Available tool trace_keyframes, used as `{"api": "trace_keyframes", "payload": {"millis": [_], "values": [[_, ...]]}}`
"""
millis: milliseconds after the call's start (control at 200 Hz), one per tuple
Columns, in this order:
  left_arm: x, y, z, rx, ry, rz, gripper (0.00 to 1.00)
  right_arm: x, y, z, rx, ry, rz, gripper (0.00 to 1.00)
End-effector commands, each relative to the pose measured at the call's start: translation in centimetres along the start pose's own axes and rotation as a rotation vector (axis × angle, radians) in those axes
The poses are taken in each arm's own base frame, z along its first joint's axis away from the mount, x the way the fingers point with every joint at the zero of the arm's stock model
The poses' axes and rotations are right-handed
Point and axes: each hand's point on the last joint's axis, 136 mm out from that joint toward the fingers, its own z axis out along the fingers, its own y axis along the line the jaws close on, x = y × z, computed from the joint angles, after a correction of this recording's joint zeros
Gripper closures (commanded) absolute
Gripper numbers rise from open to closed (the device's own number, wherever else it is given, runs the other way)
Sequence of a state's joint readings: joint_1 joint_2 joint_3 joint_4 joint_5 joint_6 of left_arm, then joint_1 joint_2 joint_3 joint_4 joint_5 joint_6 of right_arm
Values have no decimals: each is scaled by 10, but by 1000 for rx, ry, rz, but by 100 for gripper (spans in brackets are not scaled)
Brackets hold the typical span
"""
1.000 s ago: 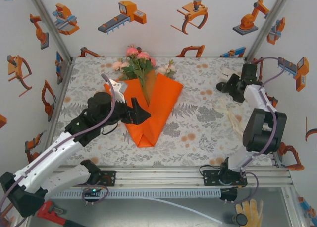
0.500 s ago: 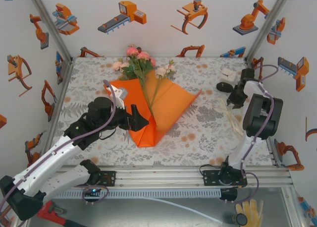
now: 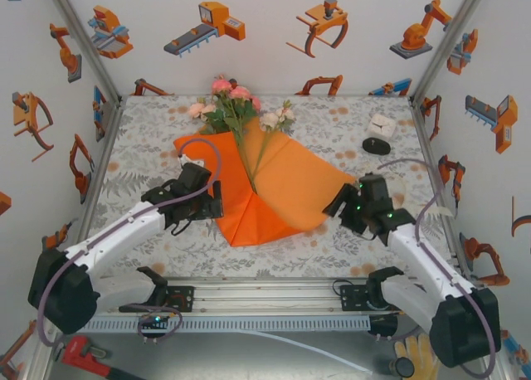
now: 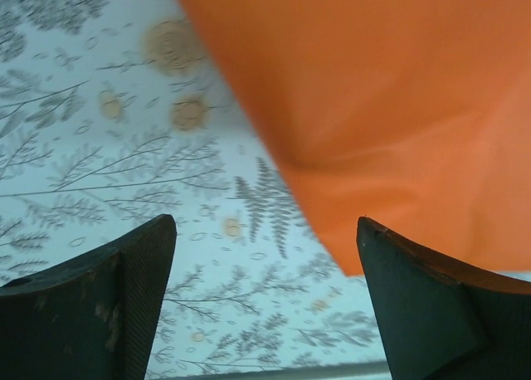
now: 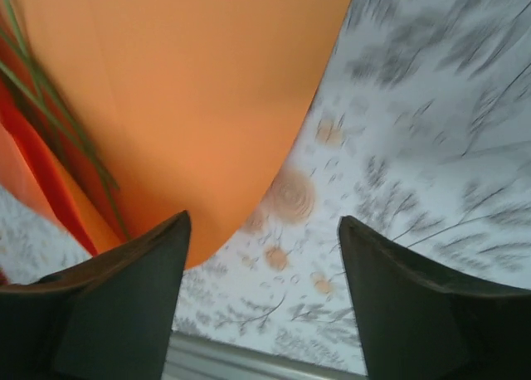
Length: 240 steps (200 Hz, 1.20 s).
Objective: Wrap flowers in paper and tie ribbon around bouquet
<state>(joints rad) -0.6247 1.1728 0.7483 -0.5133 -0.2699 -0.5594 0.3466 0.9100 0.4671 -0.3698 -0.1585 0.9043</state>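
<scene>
The flowers [image 3: 236,106] lie at the back of the table, pink and cream blooms outward, with their green stems [image 5: 50,123] running down onto the paper [image 3: 286,181]. That bright orange sheet lies spread open, creased along the stems. My left gripper [image 3: 217,199] hovers open at the paper's near left edge; its wrist view has the sheet's corner [image 4: 373,106] just ahead of the gripper [image 4: 265,224]. My right gripper [image 3: 334,204] stands open at the paper's right corner, with nothing between the jaws [image 5: 264,221]. The ribbon is hidden behind my right arm.
A small white box [image 3: 382,124] and a black disc [image 3: 377,146] sit at the back right. The floral cloth [image 3: 149,139] covers the table, with walls close on three sides and a metal rail [image 3: 274,293] along the near edge.
The paper's right flap has fallen open to the right. My left gripper drew back to the near left. My right arm swung from the back right down to the paper's right corner.
</scene>
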Motion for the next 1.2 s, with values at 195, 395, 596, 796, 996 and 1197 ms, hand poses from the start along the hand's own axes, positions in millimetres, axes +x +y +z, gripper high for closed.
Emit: {"api": "trace_keyframes", "payload": {"millis": [195, 395, 596, 796, 996, 1197], "values": [[-15, 7, 26, 149, -31, -223, 24, 56, 78, 18, -231, 67, 129, 16], [-22, -18, 49, 266, 36, -279, 22, 69, 105, 46, -188, 58, 75, 15], [-14, -60, 57, 491, 106, -309, 28, 61, 94, 60, -57, -46, 45, 19], [11, -60, 73, 469, 182, -285, 34, 66, 106, 56, -67, -59, -10, 36], [26, -49, 81, 392, 213, -243, 37, 82, 139, 51, -105, -44, -176, 56], [31, -41, 86, 348, 219, -235, 37, 86, 165, 53, -77, -59, -401, 82]]}}
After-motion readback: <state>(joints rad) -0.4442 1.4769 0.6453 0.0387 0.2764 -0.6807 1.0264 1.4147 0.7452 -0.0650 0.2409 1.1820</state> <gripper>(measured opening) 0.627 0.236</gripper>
